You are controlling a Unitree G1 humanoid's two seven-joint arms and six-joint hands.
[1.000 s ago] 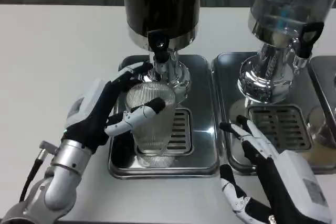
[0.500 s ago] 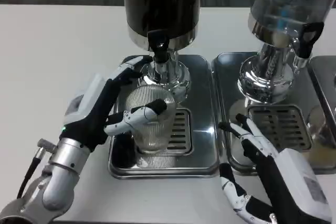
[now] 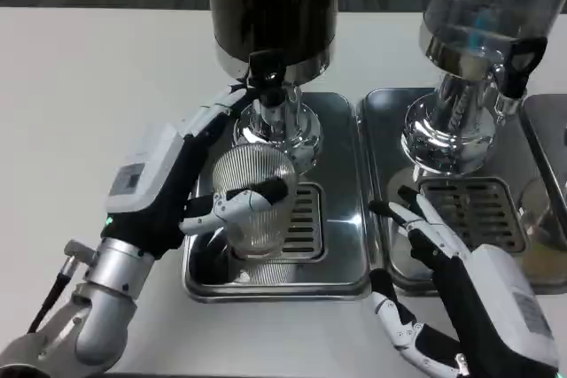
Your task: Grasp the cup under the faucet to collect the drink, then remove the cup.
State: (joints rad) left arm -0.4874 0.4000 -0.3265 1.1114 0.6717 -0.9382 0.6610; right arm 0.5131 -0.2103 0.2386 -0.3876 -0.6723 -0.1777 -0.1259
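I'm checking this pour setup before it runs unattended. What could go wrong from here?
The left hand reaches for the dark dispenser's tap lever above the ribbed cup, so a pour might miss the rim. The cup stands upright but could spill. The right hand hovers over the neighbouring tray and might bump it.

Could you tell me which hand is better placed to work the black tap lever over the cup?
Probably the left hand: its fingers are already at the black tap lever. The left hand does not grip the ribbed cup under the faucet, so it is free.
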